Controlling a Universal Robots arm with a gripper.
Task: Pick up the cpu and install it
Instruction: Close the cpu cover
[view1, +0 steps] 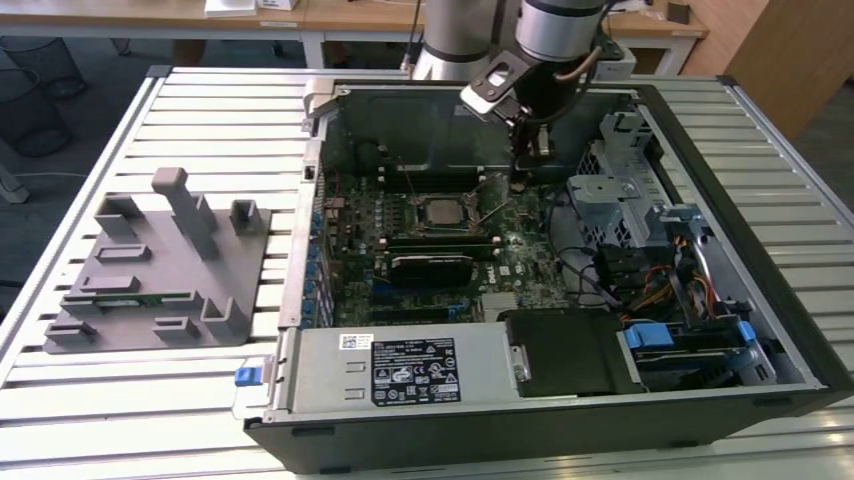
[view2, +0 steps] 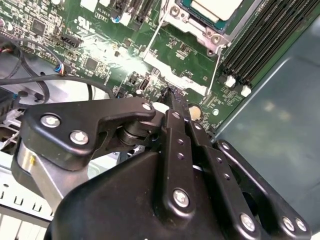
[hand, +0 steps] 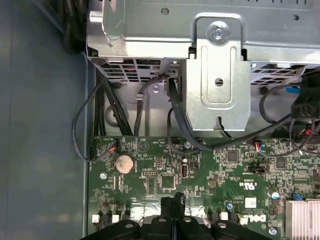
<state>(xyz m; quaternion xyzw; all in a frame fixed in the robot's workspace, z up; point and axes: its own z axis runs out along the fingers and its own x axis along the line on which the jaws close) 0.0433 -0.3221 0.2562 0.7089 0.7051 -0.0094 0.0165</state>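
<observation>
Gripper (view1: 531, 165) is hovering over the motherboard (view1: 354, 250), claw pinched narrow and gripping nothing. The cpu (view1: 438, 211) is sitting on the board, near the exterior view's middle.

The dull silver-grey square cpu (view2: 215, 7) is cut off at the second wrist view's edge; the black metal gripper (view2: 171, 96) hides part of the green motherboard (view2: 100, 45).

There's the arm (view1: 554, 30), a silver column at the far edge of the computer case (view1: 534, 440), wrist bent over and down into it. The gripper (view1: 531, 160) points straight down, close to the far wall. In both wrist views its black fingers (view2: 175, 130) (hand: 167, 206) sit pressed together, tip to tip, nothing between them.
</observation>
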